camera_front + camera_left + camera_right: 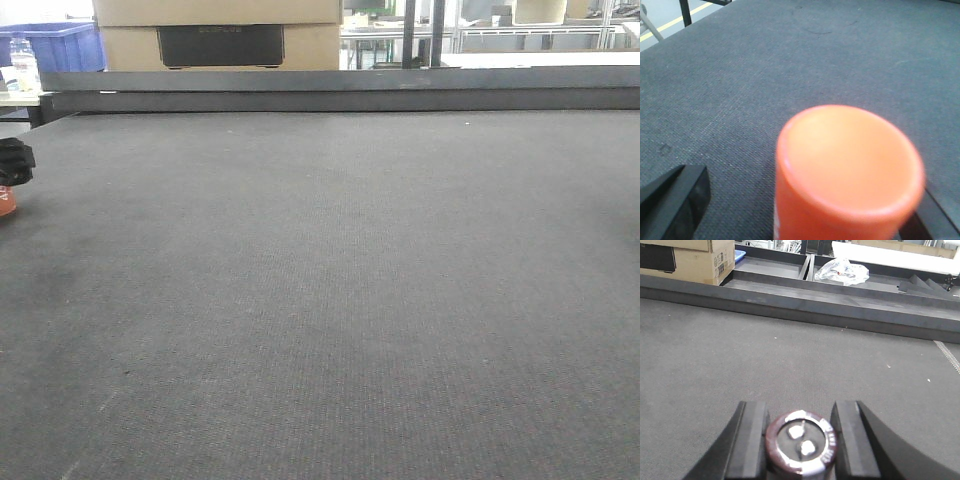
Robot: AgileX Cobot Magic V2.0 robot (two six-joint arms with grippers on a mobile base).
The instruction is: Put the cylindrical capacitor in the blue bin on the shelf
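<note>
Clamping the cylindrical capacitor, the right gripper has both black fingers pressed to the sides of this dark-sleeved can, whose silver end with two terminals faces the wrist camera; whether it rests on the mat or hangs clear of it cannot be told. Second entry: left gripper, jaws spread, bare mat showing between one finger and the orange cylinder that stands upright between them, so nothing is gripped on that side. Support: grey mat covering the whole worktop. Beyond it: a dark raised rail along the far edge, then a cardboard box, a crumpled plastic bag, a water bottle and a blue crate at far left. Metal racking can be made out in the background, but whether the blue crate is the blue bin cannot be told. Progress, as judged: pickup appears done, the part being secured in the right-hand fingers; the carry to the shelf and the release into the blue bin are both outstanding, so the greater share of the job is left
</note>
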